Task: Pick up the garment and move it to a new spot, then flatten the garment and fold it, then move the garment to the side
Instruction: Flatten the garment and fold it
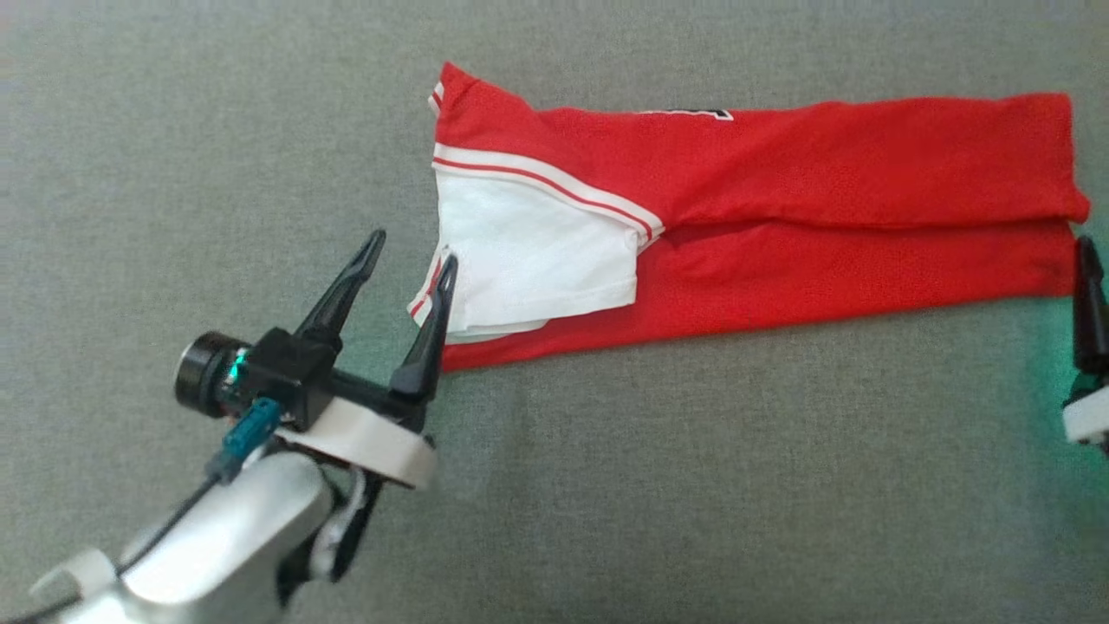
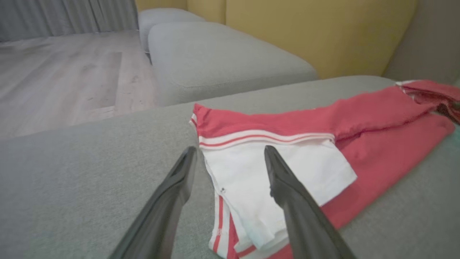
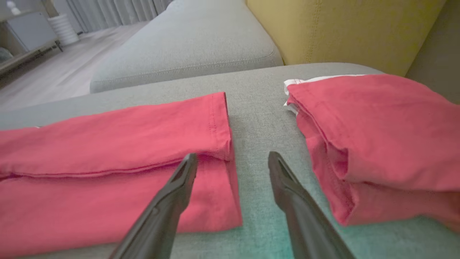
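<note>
The garment (image 1: 780,173) is a red shirt with a white, red-striped sleeve (image 1: 528,260), lying folded into a long strip across the grey cushion (image 1: 693,477). My left gripper (image 1: 414,247) stands open at the strip's left end, its right finger beside the sleeve's edge. In the left wrist view the left gripper (image 2: 230,149) straddles the sleeve's (image 2: 251,172) near edge, holding nothing. One finger (image 1: 1088,303) of my right arm shows at the strip's right end. The right gripper (image 3: 233,154) is open over the garment's (image 3: 107,144) hemmed end, empty.
A second folded red cloth (image 3: 388,126) lies just right of the strip's end, a narrow gap of cushion between them. A yellow backrest (image 3: 359,25) rises behind. Another grey seat (image 2: 215,57) adjoins, with wooden floor (image 2: 54,72) beyond the cushion's edge.
</note>
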`<state>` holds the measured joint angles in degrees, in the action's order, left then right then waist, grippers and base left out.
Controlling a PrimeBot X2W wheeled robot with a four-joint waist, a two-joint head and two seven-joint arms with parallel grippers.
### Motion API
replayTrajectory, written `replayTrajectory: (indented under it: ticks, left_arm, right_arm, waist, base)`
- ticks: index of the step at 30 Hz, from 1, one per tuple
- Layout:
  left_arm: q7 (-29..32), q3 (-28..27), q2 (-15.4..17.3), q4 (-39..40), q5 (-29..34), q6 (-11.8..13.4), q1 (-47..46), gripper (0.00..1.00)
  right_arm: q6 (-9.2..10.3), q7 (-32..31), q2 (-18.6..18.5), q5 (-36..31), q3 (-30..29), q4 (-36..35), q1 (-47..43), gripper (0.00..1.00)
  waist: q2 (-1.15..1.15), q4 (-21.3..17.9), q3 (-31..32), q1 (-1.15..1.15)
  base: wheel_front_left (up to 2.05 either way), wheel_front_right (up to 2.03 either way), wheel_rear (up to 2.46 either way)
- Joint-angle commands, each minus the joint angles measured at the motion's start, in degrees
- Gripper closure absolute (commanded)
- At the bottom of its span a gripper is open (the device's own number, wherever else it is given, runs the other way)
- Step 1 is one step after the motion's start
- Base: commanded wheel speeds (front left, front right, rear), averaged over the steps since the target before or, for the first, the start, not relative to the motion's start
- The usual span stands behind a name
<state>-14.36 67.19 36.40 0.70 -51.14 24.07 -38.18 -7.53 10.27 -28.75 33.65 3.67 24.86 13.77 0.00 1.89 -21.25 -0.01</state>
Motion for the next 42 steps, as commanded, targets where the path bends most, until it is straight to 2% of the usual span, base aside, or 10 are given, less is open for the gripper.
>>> replayTrajectory:
  ticks: [1, 8, 19, 21, 22, 23, 24, 25, 37, 42]
  left_arm:
    - [-0.58, -6.61, -1.08, 1.88, 2.24, 1.54, 1.62, 0.0]
    - [-0.62, -25.4, -12.36, 3.55, 15.17, 2.28, 15.31, 0.0]
    - [-0.63, -36.96, -24.88, 3.77, 30.7, -6.84, 26.82, 0.0]
    - [-0.63, -37.73, -25.66, 3.55, 31.36, -7.66, 27.28, 0.0]
    - [-0.63, -38.5, -26.34, 3.31, 31.99, -8.45, 27.67, 0.0]
    - [-0.63, -39.29, -26.97, 3.08, 32.59, -9.16, 28.03, 0.0]
    - [-0.63, -40.13, -27.54, 2.92, 33.22, -9.75, 28.37, 0.0]
    - [-0.63, -40.95, -28.03, 2.81, 33.88, -10.3, 28.68, 0.0]
    - [-0.63, -48.26, -30.89, 2.27, 39.72, -15.98, 30.99, 0.0]
    - [-0.63, -49.59, -31.38, 1.6, 40.95, -17.48, 31.33, 0.0]
  right_arm:
    - [0.04, 0.61, 0.03, -0.6, -1.14, -2.89, -1.72, 0.0]
    - [0.04, -3.32, 5.96, -3.62, -8.8, -3.34, -0.71, 0.0]
    - [0.04, -12.63, 8.57, -9.86, -17.6, 9.32, 5.21, 0.0]
    - [0.04, -13.86, 8.99, -9.32, -17.46, 9.98, 5.28, 0.05]
    - [0.04, -14.96, 9.42, -8.58, -17.3, 10.35, 5.28, 0.18]
    - [0.04, -15.72, 9.74, -7.89, -17.19, 10.39, 5.24, 0.51]
    - [0.04, -16.06, 9.85, -7.43, -17.06, 10.22, 5.15, 0.63]
    - [0.04, -16.15, 9.84, -7.01, -16.87, 9.99, 5.03, 1.0]
    - [0.04, -13.7, 2.7, -6.49, -17.24, 4.87, 6.54, 1.0]
    - [0.04, -15.53, 1.93, -6.24, -16.99, -2.28, 7.45, 1.0]
  waist:
    - [0.0, 0.51, 1.1, 0.01]
    - [0.0, 3.24, 2.28, 0.01]
    - [0.0, 7.94, 2.54, 0.01]
    - [0.0, 8.11, 2.6, 0.01]
    - [0.0, 8.22, 2.67, 0.01]
    - [0.0, 8.26, 2.75, 0.01]
    - [0.0, 8.21, 2.82, 0.01]
    - [0.0, 8.1, 2.86, 0.01]
    - [0.0, 3.02, 3.71, 0.01]
    - [0.0, 2.08, 4.23, 0.01]
  base:
    - [0.0, 0.0, 0.0]
    - [0.0, 0.0, 0.0]
    - [0.0, 0.0, 0.0]
    - [0.0, 0.0, 0.0]
    - [0.0, 0.0, 0.0]
    - [0.0, 0.0, 0.0]
    - [0.0, 0.0, 0.0]
    - [0.0, 0.0, 0.0]
    - [0.0, 0.0, 0.0]
    - [0.0, 0.0, 0.0]
